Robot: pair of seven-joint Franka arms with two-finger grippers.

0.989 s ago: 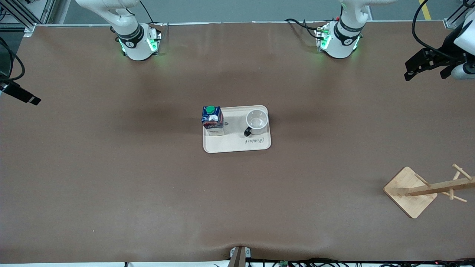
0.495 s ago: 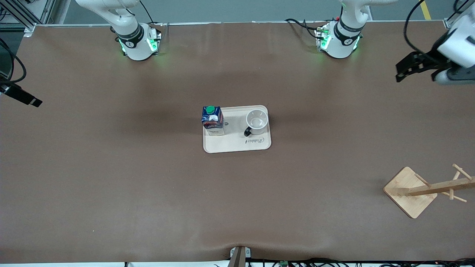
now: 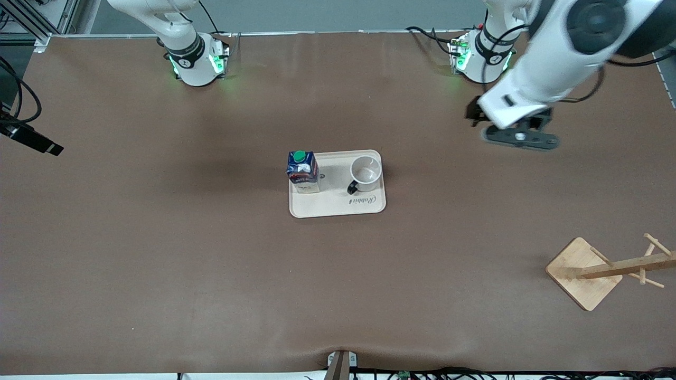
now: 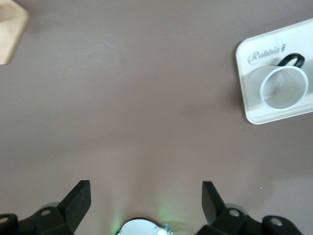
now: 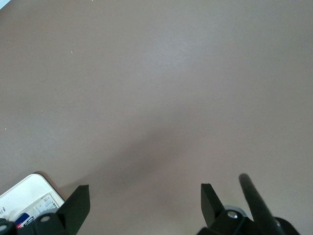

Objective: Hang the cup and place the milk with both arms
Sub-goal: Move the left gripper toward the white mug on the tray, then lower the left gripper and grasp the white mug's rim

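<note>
while fingers [image 4: 78, 200] gape, cup [image 3: 365, 174], milk [image 3: 302, 171] on tray [image 3: 338, 203]

left hand [image 4: 144, 203] spread wide, right hand [image 5: 144, 203] spread wide

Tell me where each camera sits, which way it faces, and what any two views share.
Front view: high, facing both arms' bases; shows the tray holding milk and cup, the wooden rack, the left gripper over bare table.
Left wrist view: on the left wrist, looking down past its open fingers at the table, cup and tray.
Right wrist view: on the right wrist, looking down past open fingers at the tray corner with the milk.
Shared: the tray appears in all three.
</note>
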